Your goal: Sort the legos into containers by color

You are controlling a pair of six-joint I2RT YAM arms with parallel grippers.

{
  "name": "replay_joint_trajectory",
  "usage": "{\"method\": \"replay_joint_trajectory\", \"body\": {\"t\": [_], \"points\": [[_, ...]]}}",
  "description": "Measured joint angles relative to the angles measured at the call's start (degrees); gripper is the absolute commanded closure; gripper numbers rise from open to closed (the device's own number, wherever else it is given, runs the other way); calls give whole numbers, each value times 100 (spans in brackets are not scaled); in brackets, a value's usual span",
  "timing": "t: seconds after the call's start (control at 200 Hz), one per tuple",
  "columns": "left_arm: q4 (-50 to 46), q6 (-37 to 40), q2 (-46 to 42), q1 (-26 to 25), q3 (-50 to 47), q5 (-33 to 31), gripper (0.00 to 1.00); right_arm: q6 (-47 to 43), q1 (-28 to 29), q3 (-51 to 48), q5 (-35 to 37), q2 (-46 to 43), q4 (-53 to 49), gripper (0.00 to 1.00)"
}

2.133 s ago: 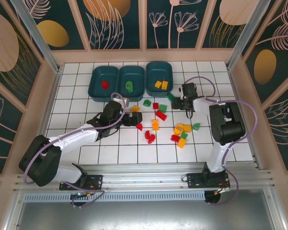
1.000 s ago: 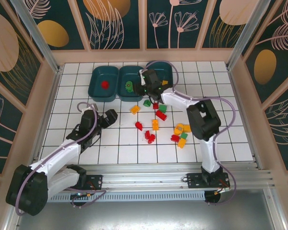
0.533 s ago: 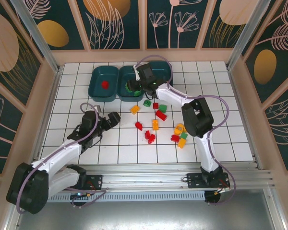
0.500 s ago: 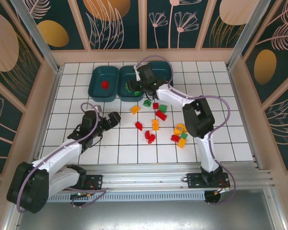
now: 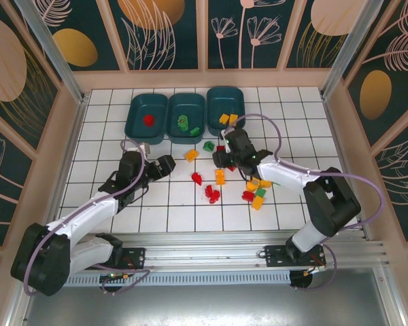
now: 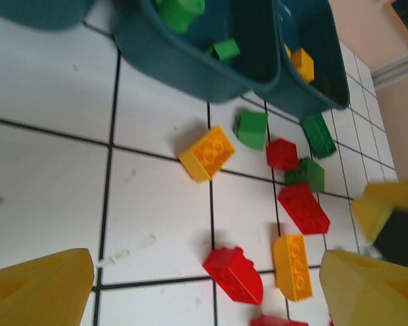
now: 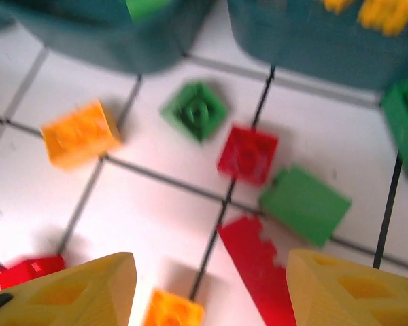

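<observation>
My left claw (image 5: 164, 165) apart, empty. My right claw (image 5: 221, 155) apart, empty, over pile. Loose bricks (image 5: 219, 176) on surface (image 5: 102, 142) between both claws, few already in bins (image 6: 183, 64). Light, hard, smooth plastic; likely skid if nudged. Orange brick (image 6: 207, 153) lies alone: pinch across flat long sides, not studs. Red sloped brick (image 6: 234, 272) trickier; which faces are flat, hard to tell.

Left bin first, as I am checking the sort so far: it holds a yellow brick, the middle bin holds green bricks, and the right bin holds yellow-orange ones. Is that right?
Not quite. The left bin holds a red brick, not a yellow one; the top external view shows it. The middle bin holds green bricks, and the right bin holds yellow-orange bricks, as you said.
</observation>
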Motion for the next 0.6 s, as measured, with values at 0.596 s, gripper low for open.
{"method": "replay_joint_trajectory", "body": {"t": [0.596], "points": [[376,-166,457,2,-83,17,14,-310,-323,-280,-2,927,345,62]]}}
